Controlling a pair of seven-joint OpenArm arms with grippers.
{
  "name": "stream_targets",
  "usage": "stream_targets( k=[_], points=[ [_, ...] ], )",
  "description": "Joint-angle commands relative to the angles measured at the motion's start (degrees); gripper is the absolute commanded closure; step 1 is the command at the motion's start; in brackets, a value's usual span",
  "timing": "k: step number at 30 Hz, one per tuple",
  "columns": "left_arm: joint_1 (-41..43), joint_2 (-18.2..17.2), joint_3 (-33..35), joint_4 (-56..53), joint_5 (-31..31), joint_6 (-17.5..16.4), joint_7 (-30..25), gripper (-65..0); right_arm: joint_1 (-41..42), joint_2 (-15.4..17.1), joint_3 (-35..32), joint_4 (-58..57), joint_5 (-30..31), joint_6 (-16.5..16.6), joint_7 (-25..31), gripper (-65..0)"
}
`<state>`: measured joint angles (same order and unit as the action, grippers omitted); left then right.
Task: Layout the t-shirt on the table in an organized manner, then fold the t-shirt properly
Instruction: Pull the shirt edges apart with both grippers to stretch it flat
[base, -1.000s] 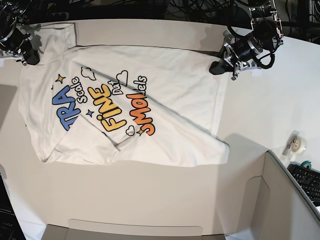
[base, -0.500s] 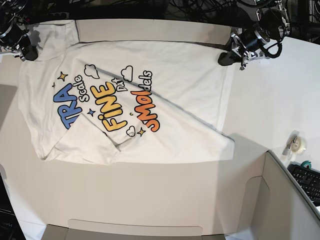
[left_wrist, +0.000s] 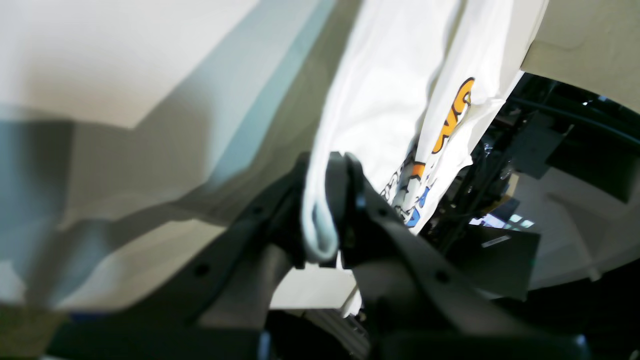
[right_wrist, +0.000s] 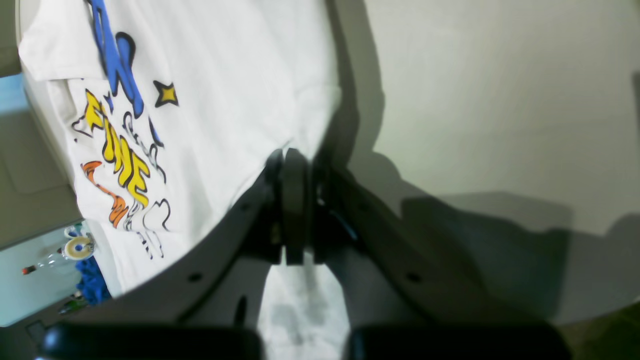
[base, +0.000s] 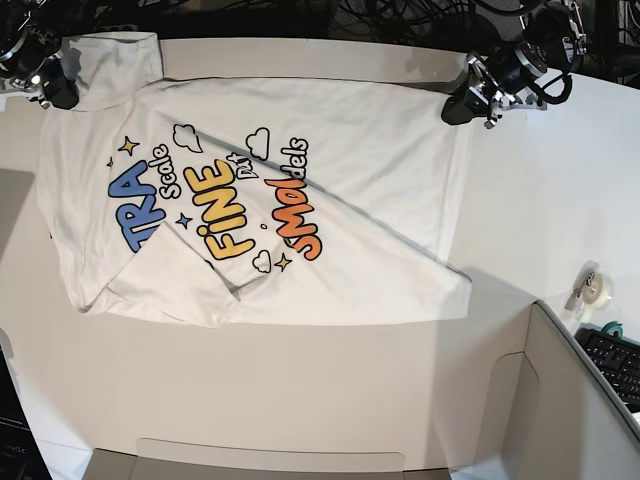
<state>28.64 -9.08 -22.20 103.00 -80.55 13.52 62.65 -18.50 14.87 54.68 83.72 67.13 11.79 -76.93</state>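
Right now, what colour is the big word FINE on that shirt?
Yellow shading to orange, outlined on the white t-shirt; clearest in the base view.

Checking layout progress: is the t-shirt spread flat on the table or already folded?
Mostly spread, print up. The t-shirt covers the table with a diagonal crease and its lower-left part doubled over; both grippers pinch its far edge.

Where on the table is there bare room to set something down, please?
Bare table lies between the t-shirt hem and the near cardboard wall, and right of the shirt up to the tape roll. The far edge is crowded: both grippers pinch cloth there.
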Motion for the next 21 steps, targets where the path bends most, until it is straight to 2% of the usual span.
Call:
stream_targets(
  k=[1,4,10,17,21],
  points=[
    [0.59,-0.54,-0.35,2.98,-3.45,-0.46,1.04,-2.1,-0.62,0.91,0.23,2.04,1.13,-0.23,-0.74,0.0],
    [1.64,-0.54,-1.85,6.58,-4.45,-0.46,3.24,-2.1,-0.88,0.82,0.31,5.02,0.95,-0.23,-0.74,0.0],
    [1.64,-0.46,-6.24,7.11,-4.45,-0.46,6.49,-2.1,-1.67,0.38,0.31,10.3,0.95,-0.23,-0.57,0.0],
    [1.91,-0.46,-7.74,7.2,-4.45,-0.55,6.93,-2.1,-2.29,0.38,0.31,12.32,1.31,-0.23,-0.57,0.0],
    [2.08,-0.46,-9.85,7.2,-4.45,-5.21,6.93,-2.1,-3.26,0.29,0.31,14.34,1.39,-0.14,-0.57,0.0]
  ],
)
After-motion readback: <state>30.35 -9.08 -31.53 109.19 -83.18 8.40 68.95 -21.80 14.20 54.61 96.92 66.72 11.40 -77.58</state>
